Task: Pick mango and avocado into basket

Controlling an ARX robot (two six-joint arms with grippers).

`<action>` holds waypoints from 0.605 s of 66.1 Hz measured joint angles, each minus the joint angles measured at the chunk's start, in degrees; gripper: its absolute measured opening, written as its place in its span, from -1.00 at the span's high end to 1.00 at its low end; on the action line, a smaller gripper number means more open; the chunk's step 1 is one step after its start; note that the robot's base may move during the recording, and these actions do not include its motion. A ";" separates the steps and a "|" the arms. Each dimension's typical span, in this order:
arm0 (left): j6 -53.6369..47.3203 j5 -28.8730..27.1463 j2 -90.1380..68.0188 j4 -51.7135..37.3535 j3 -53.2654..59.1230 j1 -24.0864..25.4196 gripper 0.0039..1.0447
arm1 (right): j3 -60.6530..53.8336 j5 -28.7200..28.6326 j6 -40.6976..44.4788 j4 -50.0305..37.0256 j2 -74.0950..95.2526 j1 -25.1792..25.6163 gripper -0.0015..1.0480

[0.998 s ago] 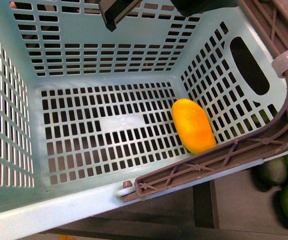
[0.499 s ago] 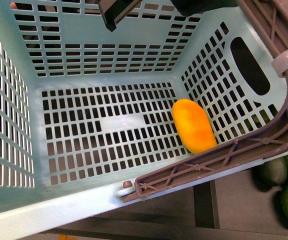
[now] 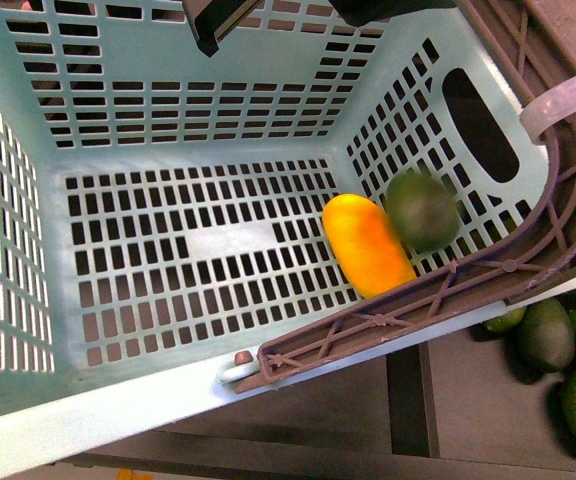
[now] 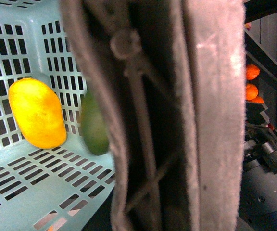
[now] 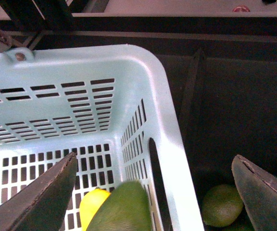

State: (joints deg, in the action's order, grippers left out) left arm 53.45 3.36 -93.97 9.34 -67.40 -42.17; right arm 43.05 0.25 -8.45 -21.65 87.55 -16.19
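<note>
Basket contents: avocado added.
Avocado, motion-blurred, now inside basket just beside mango; basket sits slightly shifted in the front view.

even bright light; avocado motion-blurred, handle out of focus close up.

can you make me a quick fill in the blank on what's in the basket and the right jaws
1. The mango lies on the floor of the ____.
2. The blurred green fruit beside the mango is the ____.
3. In the right wrist view the right gripper has its jaws spread ____.
4. More green fruit lies ____ the basket.

Missing words: basket; avocado; open; outside
</note>
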 joint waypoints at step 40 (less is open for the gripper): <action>0.33 1.25 -0.02 0.00 0.00 -0.39 0.74 | -17.84 -0.22 4.44 -14.69 -20.57 15.76 -0.41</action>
State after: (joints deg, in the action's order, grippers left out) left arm 53.78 4.60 -94.00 9.34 -67.40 -42.57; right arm 25.21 0.03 -4.01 -36.34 66.98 -0.43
